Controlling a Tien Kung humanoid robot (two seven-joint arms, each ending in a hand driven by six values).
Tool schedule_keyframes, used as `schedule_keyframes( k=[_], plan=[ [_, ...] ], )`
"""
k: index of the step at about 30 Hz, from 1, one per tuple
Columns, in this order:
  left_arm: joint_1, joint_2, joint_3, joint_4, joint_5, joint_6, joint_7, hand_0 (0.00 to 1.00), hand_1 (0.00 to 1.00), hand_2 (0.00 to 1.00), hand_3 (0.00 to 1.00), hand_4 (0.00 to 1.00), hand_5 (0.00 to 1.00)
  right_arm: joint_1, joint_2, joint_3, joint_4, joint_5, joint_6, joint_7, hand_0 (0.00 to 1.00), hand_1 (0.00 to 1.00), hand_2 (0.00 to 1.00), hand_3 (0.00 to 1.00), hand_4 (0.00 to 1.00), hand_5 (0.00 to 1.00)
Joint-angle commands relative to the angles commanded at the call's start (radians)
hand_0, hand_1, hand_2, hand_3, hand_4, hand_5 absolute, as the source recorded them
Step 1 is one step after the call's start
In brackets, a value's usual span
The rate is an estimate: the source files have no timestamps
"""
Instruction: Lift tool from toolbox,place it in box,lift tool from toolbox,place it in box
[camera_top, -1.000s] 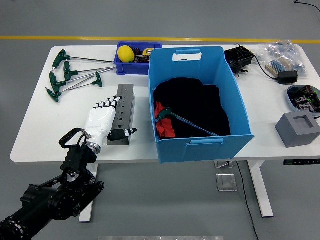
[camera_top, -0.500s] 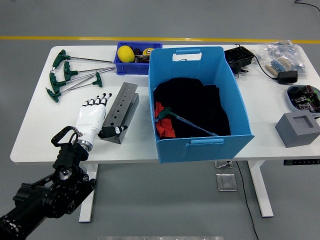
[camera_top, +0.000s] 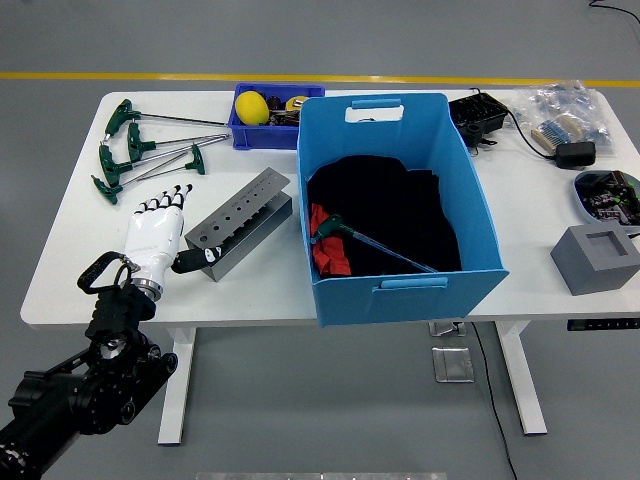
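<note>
From the head view, a green-handled tool (camera_top: 345, 234) lies inside the blue box (camera_top: 400, 285), on dark cloth beside a red rag (camera_top: 326, 252). More green-handled tools (camera_top: 135, 150) lie on the table (camera_top: 60, 270), well left of the box, near its far left corner. A grey block (camera_top: 238, 222) with holes sits slanted just left of the box. The left hand (camera_top: 155, 236) lies flat left of the block, fingers straight, thumb touching the block's near end. The table is bare near its front edge, left of the box.
</note>
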Motion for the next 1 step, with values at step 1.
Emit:
schedule_keyframes(
  k=[1],
  plan=[
    [0.0,0.001,-0.005,0.001,0.0,0.003,0.003,0.869,0.929,0.98,0.966,0.898,0.239,0.0,0.0,0.0,0.0,0.001,0.0,0.0,0.648,0.602,0.672,0.533,0.779,0.595]
  ],
)
